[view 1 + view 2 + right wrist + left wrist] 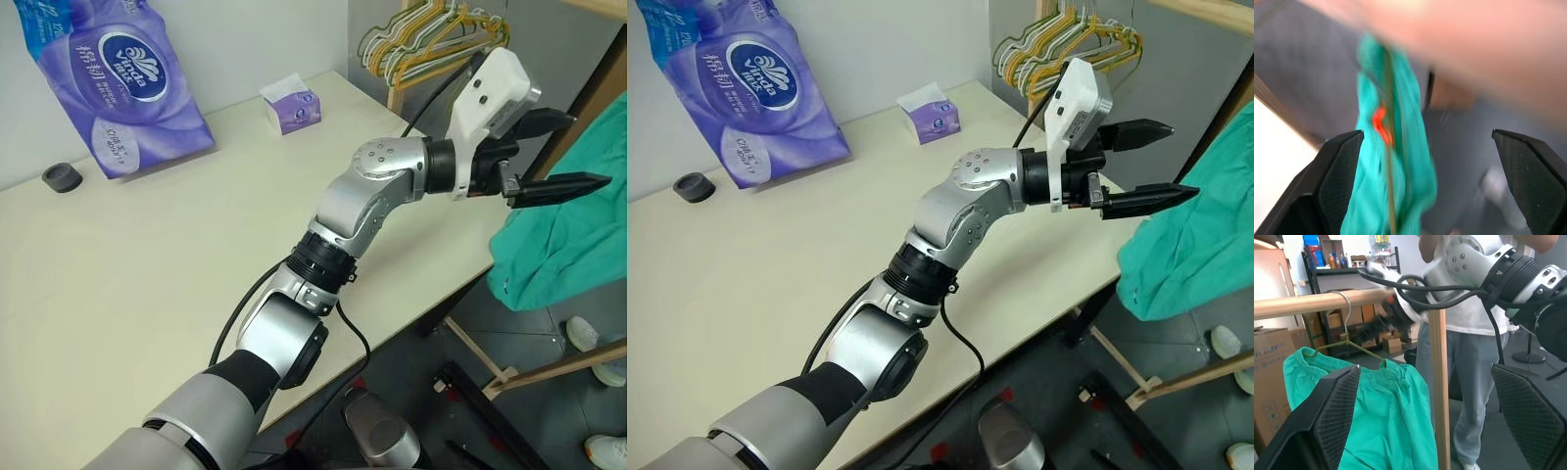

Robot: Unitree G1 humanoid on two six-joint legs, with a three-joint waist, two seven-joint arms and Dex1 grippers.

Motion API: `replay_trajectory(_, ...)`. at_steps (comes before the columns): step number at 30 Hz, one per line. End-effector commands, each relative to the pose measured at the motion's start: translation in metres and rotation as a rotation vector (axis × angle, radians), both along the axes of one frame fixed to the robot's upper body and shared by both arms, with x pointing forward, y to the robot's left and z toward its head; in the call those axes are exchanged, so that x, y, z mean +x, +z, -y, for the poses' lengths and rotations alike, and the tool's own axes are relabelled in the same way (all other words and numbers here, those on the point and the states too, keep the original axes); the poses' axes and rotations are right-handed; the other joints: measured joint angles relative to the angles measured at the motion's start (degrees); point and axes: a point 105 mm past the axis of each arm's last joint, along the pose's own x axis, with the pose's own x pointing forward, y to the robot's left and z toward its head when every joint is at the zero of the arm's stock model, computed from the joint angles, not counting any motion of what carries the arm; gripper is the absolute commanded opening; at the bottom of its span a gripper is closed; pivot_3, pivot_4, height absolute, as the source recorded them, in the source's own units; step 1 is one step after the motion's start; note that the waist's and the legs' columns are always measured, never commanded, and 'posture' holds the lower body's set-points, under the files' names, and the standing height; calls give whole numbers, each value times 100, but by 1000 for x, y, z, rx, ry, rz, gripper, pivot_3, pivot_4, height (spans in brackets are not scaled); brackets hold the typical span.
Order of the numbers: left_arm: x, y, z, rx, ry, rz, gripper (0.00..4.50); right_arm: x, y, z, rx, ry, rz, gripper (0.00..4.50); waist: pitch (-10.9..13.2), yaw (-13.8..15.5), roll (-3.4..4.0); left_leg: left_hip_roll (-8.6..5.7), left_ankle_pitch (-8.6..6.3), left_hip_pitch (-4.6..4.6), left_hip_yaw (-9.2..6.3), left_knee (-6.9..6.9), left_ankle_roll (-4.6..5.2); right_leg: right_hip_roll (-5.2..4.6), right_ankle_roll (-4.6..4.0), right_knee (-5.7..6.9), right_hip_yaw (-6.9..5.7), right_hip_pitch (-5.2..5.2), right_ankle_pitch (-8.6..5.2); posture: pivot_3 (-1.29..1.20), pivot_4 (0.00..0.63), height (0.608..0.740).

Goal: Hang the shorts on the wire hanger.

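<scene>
The teal-green shorts [1386, 421] hang by their gathered waistband on the thin wire hanger [1364, 351]. The hanger's hook sits over a wooden rod [1303, 303]. From the head, the shorts [563, 245] show past the table's right end. My left gripper [591, 149] is open, reaching right across the table, its fingertips just short of the cloth. My right gripper [1427, 132] is open too, with the shorts [1396, 161] edge-on ahead of it and nothing between its fingers. My right arm [1474, 264] crosses above the rod.
A bunch of spare hangers [431, 39] hangs behind the table's far right corner. On the cream table [147, 274] lie a purple tissue pack [118, 78], a small tissue box [292, 106] and a black cap [61, 177]. A wooden post [1439, 382] and a person [1474, 362] stand beside the shorts.
</scene>
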Motion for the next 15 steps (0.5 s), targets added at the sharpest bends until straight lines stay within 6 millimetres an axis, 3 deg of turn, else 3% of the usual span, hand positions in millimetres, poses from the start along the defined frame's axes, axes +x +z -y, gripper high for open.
replay_trajectory(1, 2, 0, -6, 0, 14, 24, 4500, 6, 27, -34, -238, 125, 83, 4480, -10, 7, 16, 2, 0, -3, -3, 1, 0, 1, 4, -2, -3, 0, 2, -543, 157, 740)
replay_trajectory(8, 18, -5, -20, 11, 96, 14, 4500, 29, -8, -99, -380, 365, 135, 4480, -31, 41, 26, 3, 1, -7, -10, 11, 1, -1, 18, 8, -9, -2, 12, -487, 126, 740)
replay_trajectory(12, 24, -2, -30, -3, 147, 16, 4500, 37, -55, -129, -352, 485, 122, 4480, -85, 52, -6, 22, 1, -3, -24, 8, 1, 10, -6, 19, -21, -3, 27, -402, 105, 740)
replay_trajectory(15, 35, -3, -47, -9, 249, 22, 4500, 44, -98, -171, -314, 651, 144, 4480, -156, 61, -8, 35, 1, 1, -26, 6, 2, 12, -14, 25, -20, -5, 32, -357, 94, 740)
